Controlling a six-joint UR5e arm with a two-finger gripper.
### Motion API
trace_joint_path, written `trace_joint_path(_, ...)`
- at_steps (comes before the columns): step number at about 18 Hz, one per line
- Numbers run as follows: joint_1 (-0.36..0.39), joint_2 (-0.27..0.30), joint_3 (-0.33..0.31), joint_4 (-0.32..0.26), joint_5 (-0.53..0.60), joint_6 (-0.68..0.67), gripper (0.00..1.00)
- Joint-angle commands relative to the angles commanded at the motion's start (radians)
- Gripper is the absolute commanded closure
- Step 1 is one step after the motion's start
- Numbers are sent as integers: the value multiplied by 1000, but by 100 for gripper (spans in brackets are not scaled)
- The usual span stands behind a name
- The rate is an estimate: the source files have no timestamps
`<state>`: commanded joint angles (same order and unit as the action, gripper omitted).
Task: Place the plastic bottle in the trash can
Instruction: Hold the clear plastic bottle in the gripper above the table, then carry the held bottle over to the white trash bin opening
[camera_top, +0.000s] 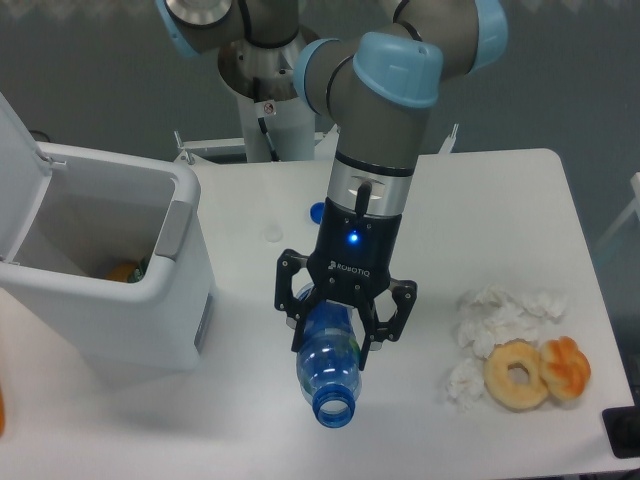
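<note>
Nearest to the camera is the plastic bottle (328, 365). Its open mouth w/ blue neck ring points toward the viewer and a bit down, and no cap is on it. The gripper (336, 338) pinches it: the two fingers (302, 325) are pressed on both sides of the bottle body, so the bottle is held, tilted. It seems lifted off the table (420, 420), but I cannot say this for sure from one view.

To the right at about the same depth lie a donut (516, 374), a 2nd pastry piece (565, 366) touching it, and crumpled white tissues (500, 315) just beside.

To the left stands the trash can (120, 290), lid open, w/ some orange thing already inside at the bottom. The bottle is near the bin's right side but not above the opening.

Further back, a small blue cap (317, 212) lies on the table behind the arm, near the robot base (270, 120).

Progress, as I judge: the grasp is done, approx. half of the task. What is left: carry the bottle left over the opening, then release it inside.
</note>
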<state>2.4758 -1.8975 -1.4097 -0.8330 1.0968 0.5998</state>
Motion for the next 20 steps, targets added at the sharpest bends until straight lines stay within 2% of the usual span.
trace_joint_path(11, 2, 2, 3, 0, -18, -9, 28)
trace_joint_path(15, 29, 31, -11, 0, -123, -15, 28)
trace_joint_path(20, 26, 81, -14, 0, -132, -17, 28)
